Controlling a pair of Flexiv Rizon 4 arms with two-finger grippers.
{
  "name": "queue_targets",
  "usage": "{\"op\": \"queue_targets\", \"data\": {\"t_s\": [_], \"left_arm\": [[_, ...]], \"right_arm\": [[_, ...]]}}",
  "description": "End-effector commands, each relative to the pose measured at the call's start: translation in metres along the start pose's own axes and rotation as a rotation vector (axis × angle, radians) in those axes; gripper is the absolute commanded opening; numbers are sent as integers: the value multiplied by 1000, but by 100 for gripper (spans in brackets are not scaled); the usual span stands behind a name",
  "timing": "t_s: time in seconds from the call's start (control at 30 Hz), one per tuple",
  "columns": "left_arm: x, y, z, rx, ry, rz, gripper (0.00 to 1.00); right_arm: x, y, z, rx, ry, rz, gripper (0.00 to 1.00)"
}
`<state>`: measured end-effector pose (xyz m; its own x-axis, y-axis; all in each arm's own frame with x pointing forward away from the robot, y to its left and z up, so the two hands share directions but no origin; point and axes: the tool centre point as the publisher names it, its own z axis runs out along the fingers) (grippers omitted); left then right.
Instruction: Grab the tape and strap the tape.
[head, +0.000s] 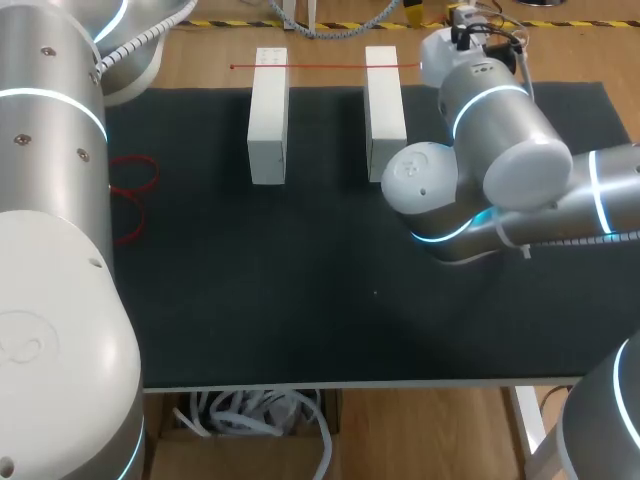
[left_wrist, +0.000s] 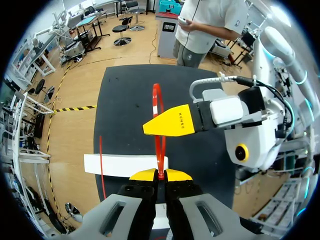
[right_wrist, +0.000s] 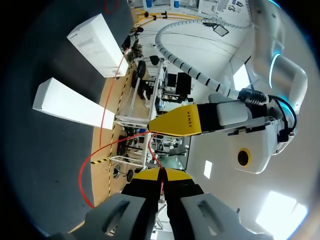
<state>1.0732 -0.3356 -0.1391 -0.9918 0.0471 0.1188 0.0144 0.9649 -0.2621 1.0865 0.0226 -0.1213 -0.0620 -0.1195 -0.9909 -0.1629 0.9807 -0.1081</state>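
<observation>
The tape is a thin red strip. In the head view a straight run of the red tape (head: 320, 66) lies across the far ends of two white blocks (head: 268, 115) (head: 384, 110). More of it lies in loops (head: 135, 185) at the mat's left edge. My left gripper (left_wrist: 160, 175) is shut on a red tape strand (left_wrist: 159, 130) that runs ahead over the black mat. My other arm's yellow finger (left_wrist: 172, 122) sits right beside that strand. My right gripper (right_wrist: 160, 175) is shut on the tape (right_wrist: 95, 155), which curves out in a loop. The head view hides most of both grippers' fingers.
A black mat (head: 300, 300) covers the table. The right arm's elbow (head: 470, 190) hangs over the mat's right half, next to the right block. In the left wrist view a white block (left_wrist: 120, 165) lies just ahead of the fingers. A box of white straps (head: 250, 415) sits below the front edge.
</observation>
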Motion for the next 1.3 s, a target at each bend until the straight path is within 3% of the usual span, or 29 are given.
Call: {"op": "queue_targets", "data": {"t_s": [0.03,1.3], "left_arm": [[-1,-2,-1,-7,5,-2,0],[-1,-2,-1,-7,5,-2,0]], "right_arm": [[-2,1,2,-1,0,0,0],[-3,17,0,-59,11,21,0]]}}
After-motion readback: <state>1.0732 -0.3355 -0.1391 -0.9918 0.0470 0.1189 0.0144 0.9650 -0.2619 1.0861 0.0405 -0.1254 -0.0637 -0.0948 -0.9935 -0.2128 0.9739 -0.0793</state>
